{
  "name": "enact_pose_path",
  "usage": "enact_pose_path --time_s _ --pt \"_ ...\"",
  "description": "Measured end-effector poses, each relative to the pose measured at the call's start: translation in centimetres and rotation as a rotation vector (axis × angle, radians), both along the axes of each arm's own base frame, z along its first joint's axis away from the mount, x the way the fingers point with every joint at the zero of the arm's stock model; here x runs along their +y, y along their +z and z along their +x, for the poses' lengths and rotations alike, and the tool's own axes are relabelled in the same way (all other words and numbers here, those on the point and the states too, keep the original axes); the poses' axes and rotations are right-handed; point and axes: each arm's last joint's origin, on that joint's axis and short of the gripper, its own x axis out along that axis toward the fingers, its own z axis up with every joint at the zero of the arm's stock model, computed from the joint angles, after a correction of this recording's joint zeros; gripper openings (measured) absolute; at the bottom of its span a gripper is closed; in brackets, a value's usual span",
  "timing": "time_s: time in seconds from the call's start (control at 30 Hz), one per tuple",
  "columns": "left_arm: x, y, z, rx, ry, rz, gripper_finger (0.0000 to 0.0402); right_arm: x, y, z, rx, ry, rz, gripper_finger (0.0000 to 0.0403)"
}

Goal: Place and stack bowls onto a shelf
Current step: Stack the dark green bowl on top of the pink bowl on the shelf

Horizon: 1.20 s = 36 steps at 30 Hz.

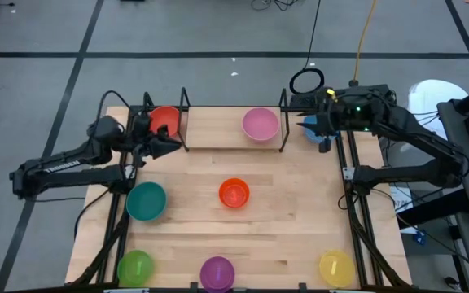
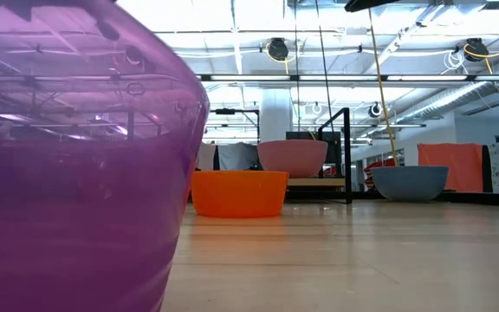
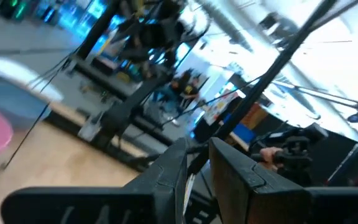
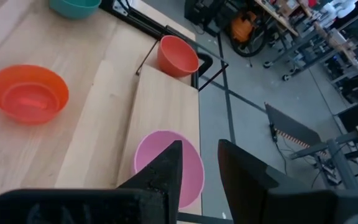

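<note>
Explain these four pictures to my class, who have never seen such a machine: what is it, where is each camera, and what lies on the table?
It is a robot with two dark arms at a wooden table, each ending in a two-fingered claw. One camera looks straight down, one sits at table height, and one rides on each wrist.

The left claw is at the red bowl by the shelf's left end. The right claw is at the blue bowl, right of the shelf. The pink bowl sits on the shelf.

On the table lie the orange, teal, green, purple and yellow bowls.
</note>
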Motion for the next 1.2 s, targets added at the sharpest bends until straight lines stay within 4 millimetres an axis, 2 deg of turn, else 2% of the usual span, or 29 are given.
enact_pose_path --time_s 0.17,0.33,0.47,0.6,0.73,0.9,1.07,1.2 --pt "-0.1 1.4 0.0 0.053 0.029 0.07 0.0074 0.3 0.1 -0.8 0.007 -0.001 0.006 0.0098" --pt "0.0 4.2 -0.1 0.216 0.084 0.143 0.0074 0.5 0.0 -1.2 0.001 -0.032 0.069 0.0098" --pt "0.0 6.4 -0.6 0.391 0.128 0.192 0.0074 0.6 0.1 -1.5 -0.007 -0.037 0.077 0.0098" --pt "-0.3 7.4 -1.1 0.637 0.179 0.198 0.0074 0.7 0.2 -1.7 -0.016 -0.038 0.078 0.0098" --pt "-0.6 7.3 -1.3 0.884 0.235 0.074 0.0074 0.8 0.3 -1.8 -0.025 -0.042 0.083 0.0098" --pt "-1.2 6.0 -0.9 1.095 0.308 -0.287 0.0074 0.8 0.3 -1.9 -0.03 -0.042 0.082 0.0098" --pt "-2.2 4.3 -0.3 1.336 0.326 -0.387 0.0074 0.8 0.3 -1.9 -0.026 -0.036 0.07 0.0098" --pt "-3.1 3.3 0.8 1.457 0.386 -0.43 0.0074 0.8 0.3 -1.9 -0.028 -0.035 0.068 0.0098"
